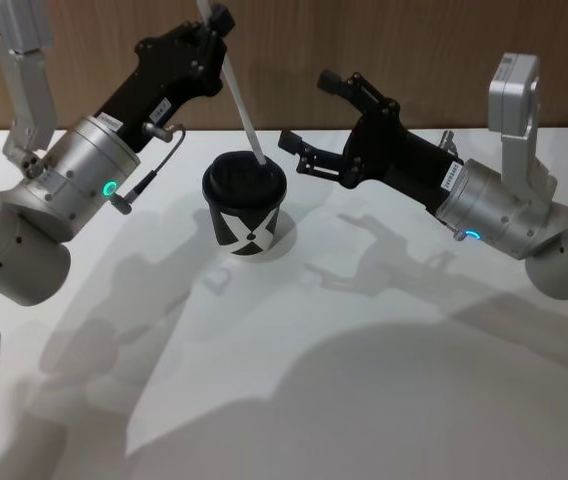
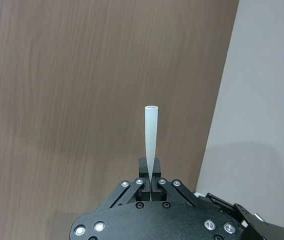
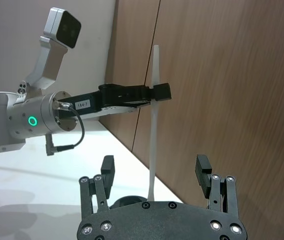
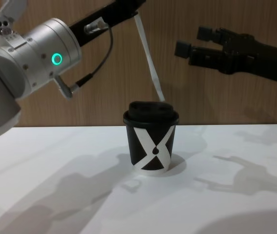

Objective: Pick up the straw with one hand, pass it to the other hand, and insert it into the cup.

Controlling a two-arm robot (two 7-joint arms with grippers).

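1. Straw [image 1: 240,103] is up off the table [image 1: 364,380], pinched near its top end by the left gripper [image 1: 216,22], so pickup & handover look done.
2. Left claw is pressed tight on the straw; straw slants down toward the cup [image 1: 245,207].
3. Its lower tip sits at the lid [image 4: 150,111], approx. at the far edge. Can't tell if it's in the hole yet.
4. Right gripper [image 1: 314,118] hangs just beside the cup, claw spread wide, holding nothing, apart from the straw.
5. Cup stands upright on the table, between both arms.
6. Left to do, I'd judge: push the straw down thru the lid, then let go.
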